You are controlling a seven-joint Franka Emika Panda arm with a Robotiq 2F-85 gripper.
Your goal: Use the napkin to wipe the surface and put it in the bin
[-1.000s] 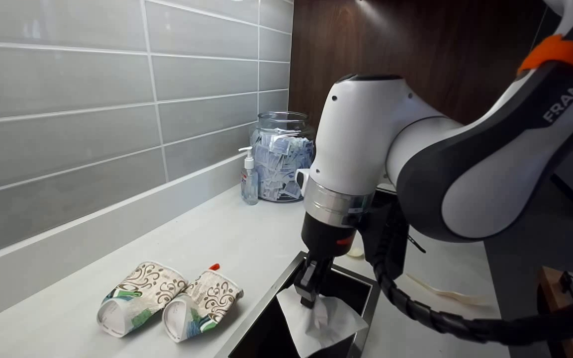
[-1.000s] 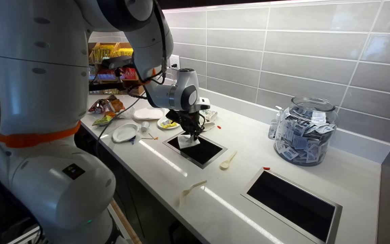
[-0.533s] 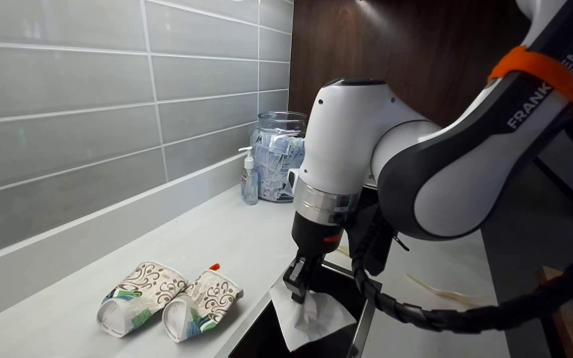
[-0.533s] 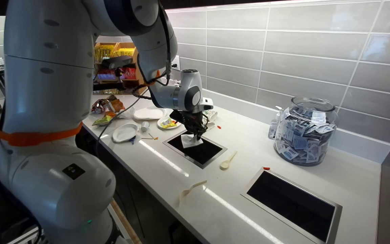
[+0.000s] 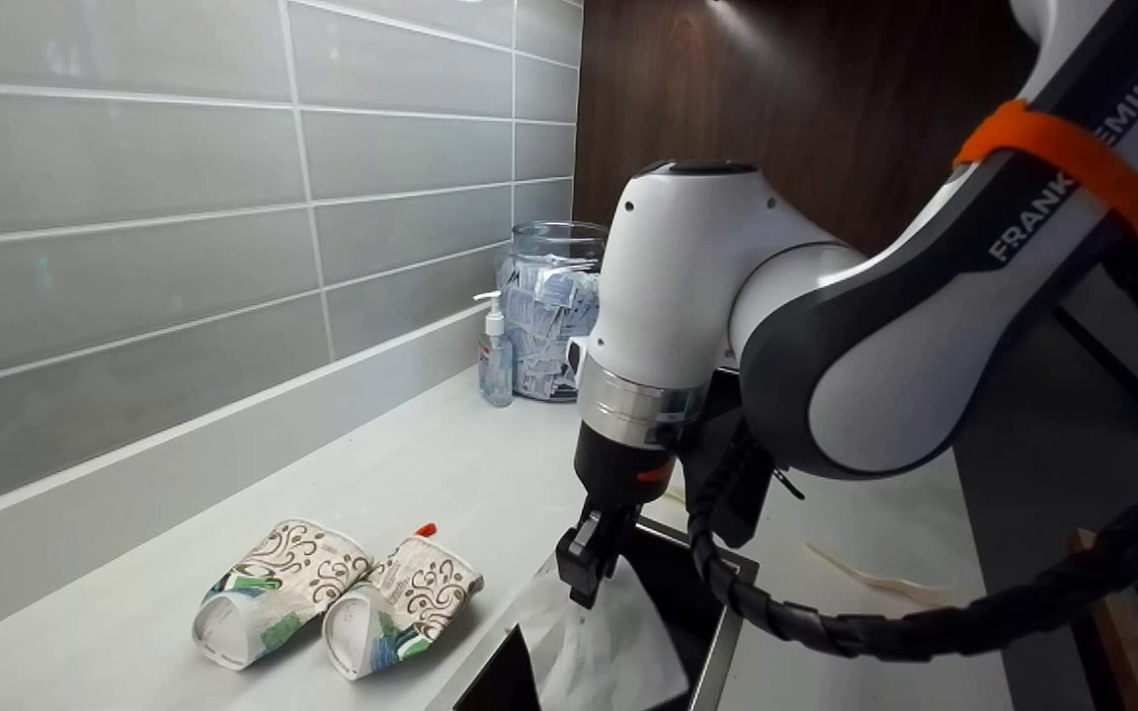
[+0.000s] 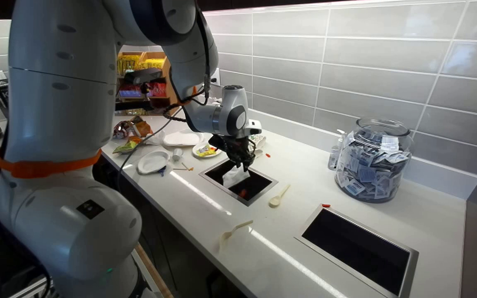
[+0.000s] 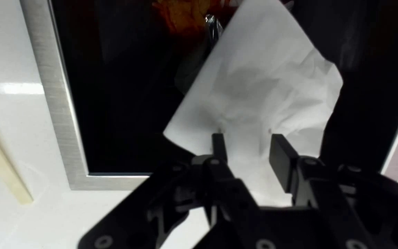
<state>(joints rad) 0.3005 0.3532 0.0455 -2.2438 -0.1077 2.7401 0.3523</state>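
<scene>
The white napkin [image 7: 264, 79] hangs or falls, spread out, in the bin's opening below my gripper [image 7: 249, 136]. It also shows in both exterior views [image 5: 609, 652] [image 6: 235, 177]. My gripper is open, with a wide gap between its fingers [image 7: 282, 159]; the napkin lies beyond and between them. Whether it still touches a finger I cannot tell. The bin is a dark cut-out with a metal rim [image 7: 54, 86]; orange and shiny trash [image 7: 188, 17] lies deep inside. The surface [image 6: 300, 174] is the off-white countertop around it.
Two crumpled paper cups [image 5: 283, 592] lie beside the bin. A pale spoon [image 6: 278, 198] and another pale utensil [image 6: 232, 231] lie on the counter. A glass jar [image 6: 373, 165] and pump bottle [image 6: 336, 153] stand by the wall. A second cut-out has a metal rim [image 6: 413, 265].
My gripper has shifted slightly over the bin and its fingers have opened. The napkin has been let go and has dropped and spread lower in the opening.
</scene>
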